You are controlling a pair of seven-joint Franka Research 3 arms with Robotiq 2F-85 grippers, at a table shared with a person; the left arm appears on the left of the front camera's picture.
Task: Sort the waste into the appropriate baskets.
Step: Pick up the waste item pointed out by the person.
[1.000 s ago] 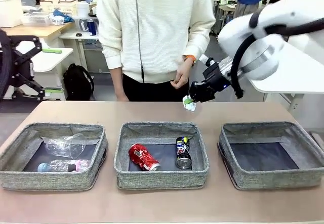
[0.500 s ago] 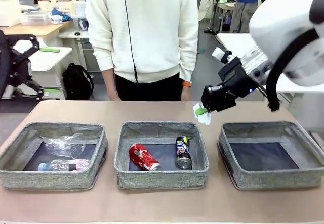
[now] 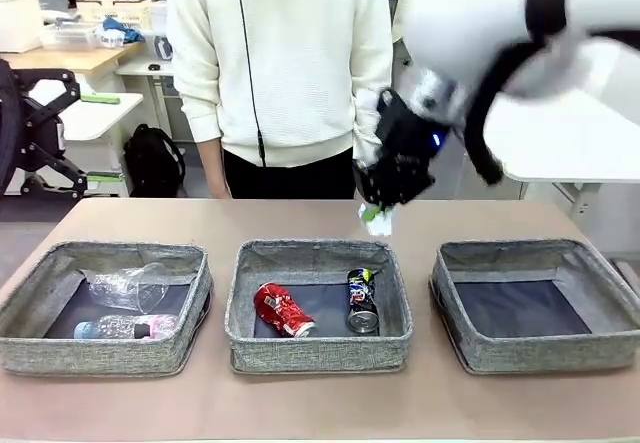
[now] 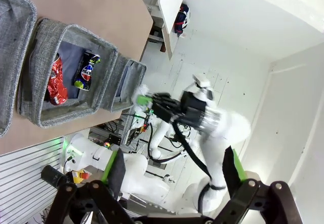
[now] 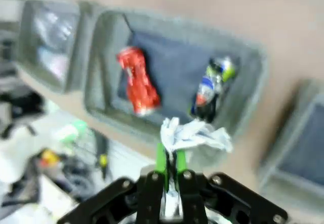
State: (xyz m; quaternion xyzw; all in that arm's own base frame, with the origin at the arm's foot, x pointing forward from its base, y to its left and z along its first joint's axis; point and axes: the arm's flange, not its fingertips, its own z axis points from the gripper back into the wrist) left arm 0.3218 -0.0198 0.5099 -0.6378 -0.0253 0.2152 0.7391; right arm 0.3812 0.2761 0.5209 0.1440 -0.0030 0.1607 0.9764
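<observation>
My right gripper is shut on the crumpled white paper wad, hanging in the air above the far rim of the middle basket. In the right wrist view the paper wad sits pinched between the green pads of that gripper. The middle basket holds the crushed red can and the dark blue-silver can. In the left basket lie a clear cup and a bottle. The right basket shows a bare dark bottom. My left gripper stands open, high and off to the side.
A person in a white sweater stands at the table's far edge, arms down. Bare tabletop runs in front of the three baskets. My right arm's bulky white links fill the upper right.
My right gripper swung right toward the right basket with the paper wad, then back left above the middle basket's far rim. The person lowered the hand.
</observation>
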